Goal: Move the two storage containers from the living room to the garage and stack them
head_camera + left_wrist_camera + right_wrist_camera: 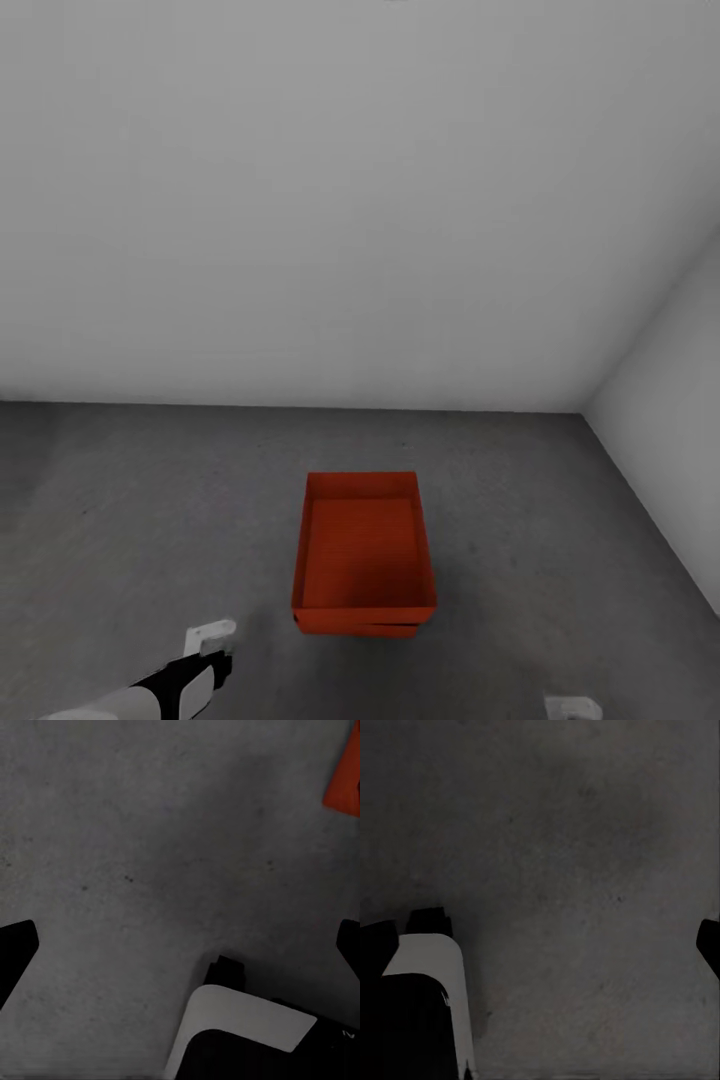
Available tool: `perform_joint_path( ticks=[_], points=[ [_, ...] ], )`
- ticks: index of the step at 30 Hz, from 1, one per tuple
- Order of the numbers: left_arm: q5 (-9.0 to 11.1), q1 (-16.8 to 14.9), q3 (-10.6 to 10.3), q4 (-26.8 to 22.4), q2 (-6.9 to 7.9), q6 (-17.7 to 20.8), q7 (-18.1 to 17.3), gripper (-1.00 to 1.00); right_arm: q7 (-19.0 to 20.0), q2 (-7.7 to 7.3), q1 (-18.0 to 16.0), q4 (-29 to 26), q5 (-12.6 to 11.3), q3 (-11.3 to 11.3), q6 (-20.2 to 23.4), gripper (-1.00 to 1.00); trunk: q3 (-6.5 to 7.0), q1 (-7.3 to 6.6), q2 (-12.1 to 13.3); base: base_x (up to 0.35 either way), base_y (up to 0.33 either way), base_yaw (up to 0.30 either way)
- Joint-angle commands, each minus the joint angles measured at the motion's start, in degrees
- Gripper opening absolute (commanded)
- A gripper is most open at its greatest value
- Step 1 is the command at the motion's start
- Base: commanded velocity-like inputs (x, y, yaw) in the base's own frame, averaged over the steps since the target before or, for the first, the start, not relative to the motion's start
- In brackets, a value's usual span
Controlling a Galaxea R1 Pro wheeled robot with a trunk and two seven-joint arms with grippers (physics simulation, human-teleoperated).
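On the garage's dark grey floor point(150, 500), the upper storage container point(363, 545) sits slightly skewed on the lower storage container point(355, 628). Both the left gripper point(180, 945) and the right gripper point(540, 937) hang spread wide, empty; a careless base turn might nudge the stack apart.

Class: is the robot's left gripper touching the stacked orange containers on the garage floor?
Apart. The head view shows bare grey floor between the left gripper and the containers.

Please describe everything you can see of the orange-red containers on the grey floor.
The two storage containers are orange-red, rectangular, lidless boxes with thin plain walls. One sits inside or on the other; the lower one shows as a thin edge at the near end. The top one is upright and empty. They rest on the dark grey floor, near a white wall, touched by neither gripper.
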Motion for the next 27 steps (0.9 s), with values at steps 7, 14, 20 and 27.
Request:
perform_joint_path(
  ticks=[7, 14, 20, 27],
  points=[
    [0.43, 3.19, -0.53, 0.01, -0.07, -0.87, 0.15, 1.0, 0.17, 0.11, 2.52, 0.24, -0.6, 0.55, -0.91, 1.0, 1.21, -1.53, 2.76, 0.0, 0.0, 0.0],
    [0.36, 6.12, -0.52, 0.02, -0.47, -1.1, 0.15, 1.0, 0.19, 2.3, 5.39, 0.25, -0.57, 0.53, -0.97, 1.0, 2.47, -3.06, 5.57, 0.0, 0.0, 0.0],
    [0.35, 7.26, -0.5, 0.03, -1.15, -1.14, 0.14, 1.0, 0.27, 2.8, 6.45, 0.25, -0.5, 0.55, -0.85, 1.0, 3.54, -4.38, 7.98, 0.0, 0.0, 0.0],
    [0.37, 8.03, -0.5, 0.03, -1.79, -1.19, 0.13, 1.0, 0.28, 2.86, 6.57, 0.25, -0.49, 0.55, -0.49, 1.0, 4.8, -5.92, 10.79, 0.0, 0.0, 0.0]
  ],
)
